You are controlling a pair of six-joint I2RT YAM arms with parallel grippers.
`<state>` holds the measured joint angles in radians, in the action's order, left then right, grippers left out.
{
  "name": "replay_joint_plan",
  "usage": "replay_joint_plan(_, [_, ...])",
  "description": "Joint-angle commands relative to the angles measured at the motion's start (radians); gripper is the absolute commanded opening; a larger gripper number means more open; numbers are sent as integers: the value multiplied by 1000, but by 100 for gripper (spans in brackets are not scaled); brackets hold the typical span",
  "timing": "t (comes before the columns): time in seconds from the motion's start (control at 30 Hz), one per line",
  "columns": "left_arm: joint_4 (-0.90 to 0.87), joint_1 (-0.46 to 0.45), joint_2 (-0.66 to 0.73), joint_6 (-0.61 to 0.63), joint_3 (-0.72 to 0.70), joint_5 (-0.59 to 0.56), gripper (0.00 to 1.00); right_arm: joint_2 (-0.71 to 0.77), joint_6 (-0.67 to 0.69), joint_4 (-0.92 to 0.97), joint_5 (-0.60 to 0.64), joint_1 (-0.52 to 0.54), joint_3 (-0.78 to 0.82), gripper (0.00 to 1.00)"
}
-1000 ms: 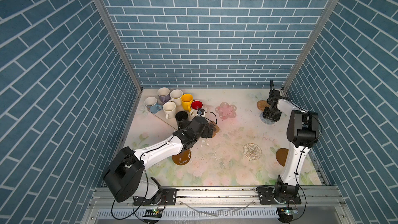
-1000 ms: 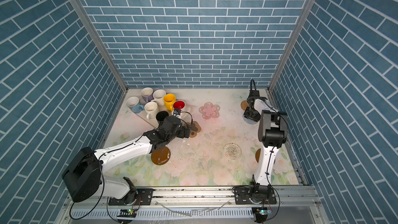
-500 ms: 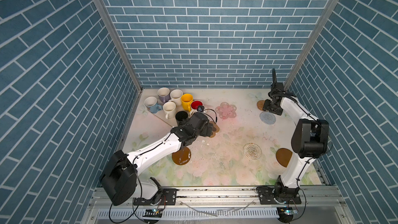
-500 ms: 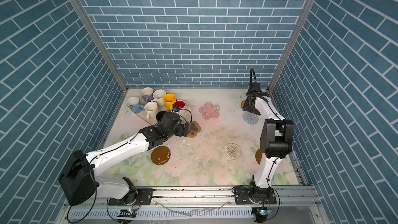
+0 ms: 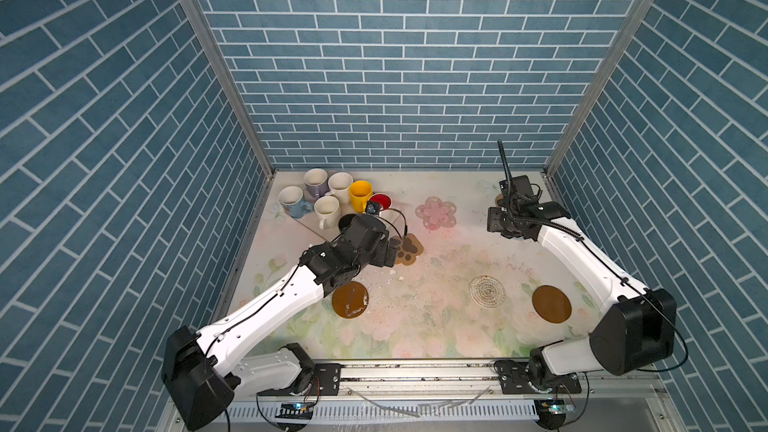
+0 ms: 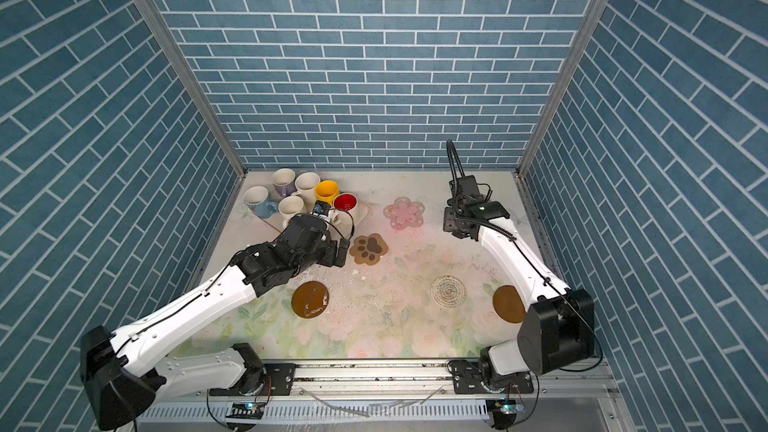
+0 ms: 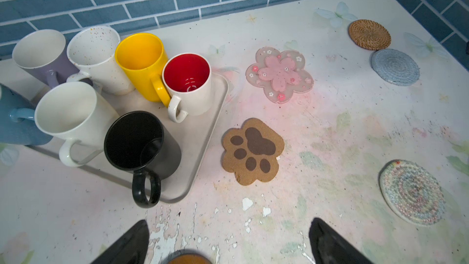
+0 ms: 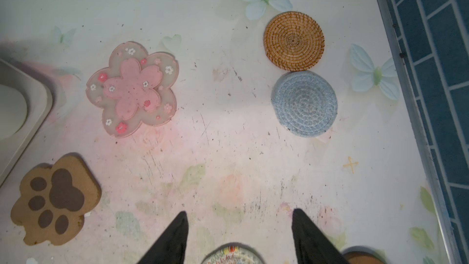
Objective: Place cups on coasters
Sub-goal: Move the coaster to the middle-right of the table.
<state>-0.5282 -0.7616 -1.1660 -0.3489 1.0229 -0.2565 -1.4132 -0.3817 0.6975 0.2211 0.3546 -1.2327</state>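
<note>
Cups (image 5: 327, 207) crowded the tray (image 7: 205, 128); coasters (image 5: 409, 249) lay bare, both arms empty.
Left fingers (image 7: 132, 242) spread wide near the black mug (image 7: 137, 143), probably to span its body; right fingers (image 8: 175, 237) stood parted, holding nothing, over open surface (image 8: 228, 148) beside the blue coaster (image 8: 304, 107).

Worn floral table (image 5: 436, 326), cream tray (image 7: 200, 133) at back-left corner, coasters (image 7: 253, 148) scattered

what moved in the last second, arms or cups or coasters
The right tool swung leftward from over the blue coaster and now hangs open and empty. The left tool, open, drew back a little, uncovering more of the paw coaster. Nothing was visibly taken hold of. The cups and both coasters stayed put.
</note>
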Motion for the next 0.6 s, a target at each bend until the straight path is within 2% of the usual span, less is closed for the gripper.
replay_joint_plan(0.0, [-70, -14, 18, -24, -34, 3, 99, 63, -58, 43, 24, 41, 82, 65])
replay_joint_plan(0.3, [-44, -53, 106, -90, -180, -17, 99, 256, -192, 47, 10, 194, 370, 63])
replay_joint_plan(0.57, [18, -87, 89, -141, -286, -20, 99, 356, -356, 5, 4, 302, 555, 59])
